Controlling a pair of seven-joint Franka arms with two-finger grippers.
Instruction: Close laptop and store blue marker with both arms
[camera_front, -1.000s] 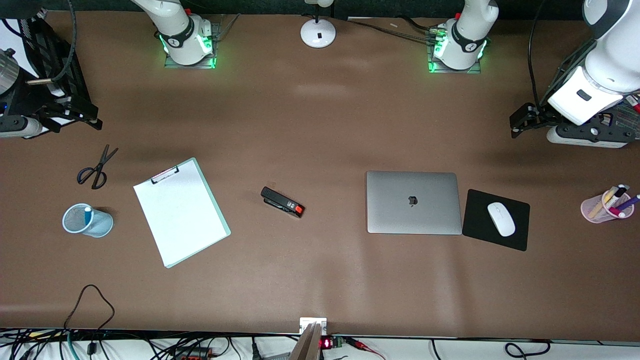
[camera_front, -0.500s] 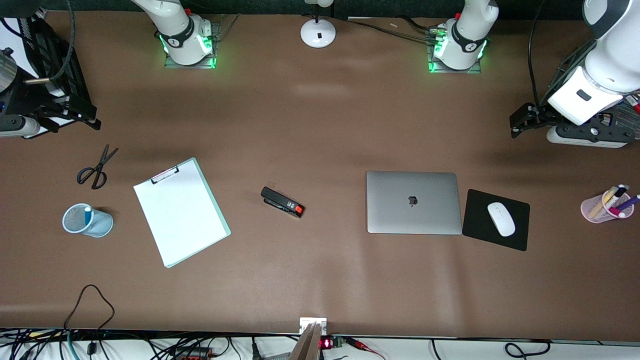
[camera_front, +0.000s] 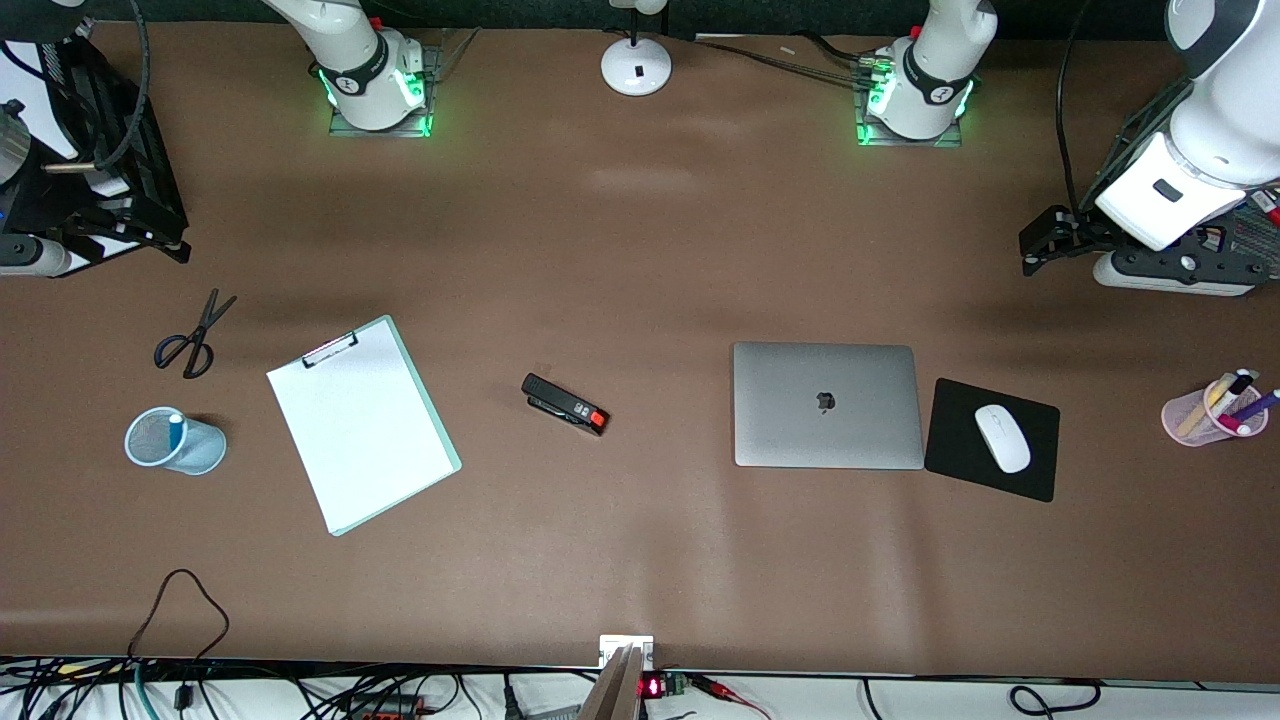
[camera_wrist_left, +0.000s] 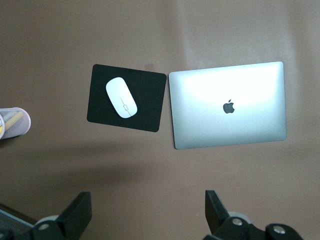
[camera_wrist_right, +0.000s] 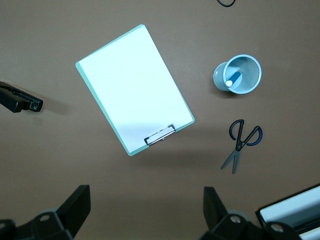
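Observation:
The silver-grey laptop (camera_front: 827, 405) lies shut on the table with its apple logo up; it also shows in the left wrist view (camera_wrist_left: 228, 105). The blue marker (camera_front: 176, 430) stands in a light blue mesh cup (camera_front: 205, 452) at the right arm's end; the right wrist view shows both the marker (camera_wrist_right: 232, 80) and the cup (camera_wrist_right: 248, 86). My left gripper (camera_front: 1045, 243) (camera_wrist_left: 148, 210) is open and empty, high over bare table at the left arm's end. My right gripper (camera_front: 140, 235) (camera_wrist_right: 147, 210) is open and empty, high over the right arm's end.
A black mouse pad (camera_front: 1040, 470) with a white mouse (camera_front: 1002, 438) lies beside the laptop. A pink cup of pens (camera_front: 1210, 412) stands at the left arm's end. A clipboard (camera_front: 362, 425), a stapler (camera_front: 565, 404) and scissors (camera_front: 190, 335) lie on the table.
My right gripper has drifted slightly outward toward the right arm's end of the table. The left gripper and all objects have stayed put.

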